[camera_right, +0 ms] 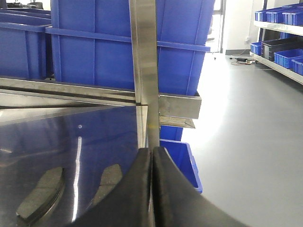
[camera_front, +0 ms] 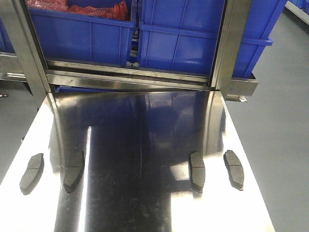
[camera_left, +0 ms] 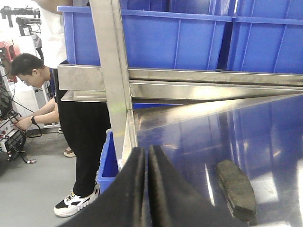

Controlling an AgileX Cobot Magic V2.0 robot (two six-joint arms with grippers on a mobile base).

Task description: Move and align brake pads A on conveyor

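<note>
From what I see, the task is at its very beginning. None of the brake pads A (camera_front: 74, 170) is on the conveyor; all lie on the shiny steel tabletop (camera_front: 145, 135). The conveyor is not in any of my views, so I cannot say where it stands. I count four pads in the front view: a left pair (camera_front: 32, 171) in the lower left of the frame and a right pair (camera_front: 197, 170) in the lower right. The two pairs are well apart, and each pad lies flat, near its neighbour without touching it. The left gripper (camera_left: 147, 158) sits at the bottom centre of its wrist view with its two black fingers pressed together and nothing between them; one pad shows in the lower right of that view. The right gripper (camera_right: 152, 156) is the same, fingers fully together and empty, with two pads in the lower left of its view. So I judge that all four moves and the aligning are left to do. At the top of the front view I count three big blue crates (camera_front: 183, 43), with slivers of more at the edges.
</note>
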